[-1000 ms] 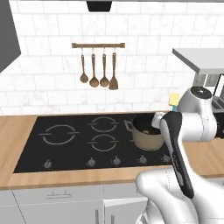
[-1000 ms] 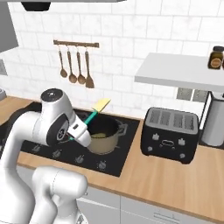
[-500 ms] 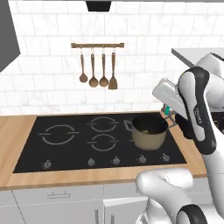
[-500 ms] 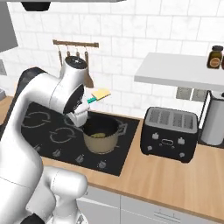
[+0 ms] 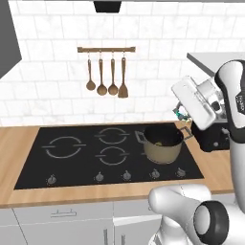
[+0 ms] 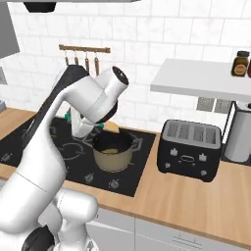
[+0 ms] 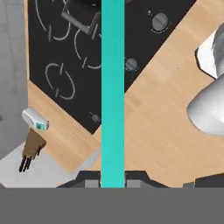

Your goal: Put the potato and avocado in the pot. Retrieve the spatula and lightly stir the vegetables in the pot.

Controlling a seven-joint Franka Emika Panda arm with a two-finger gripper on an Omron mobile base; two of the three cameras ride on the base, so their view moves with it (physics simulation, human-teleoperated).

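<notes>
Swung over pot (image 5: 162,143), pincer (image 7: 113,179) (closed) grips spatula (image 7: 113,87).

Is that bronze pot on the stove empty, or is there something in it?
Not empty. Looking down into the pot, a pale yellowish lump sits on its dark inside; the right base view shows the same. Which vegetable it is, I cannot tell.

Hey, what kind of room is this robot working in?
A rendered home kitchen, by the look of it: a black glass cooktop set into a wooden counter, brown wooden spoons on a wall rail, and a black four-slot toaster beside the round tan-bronze pot.
</notes>
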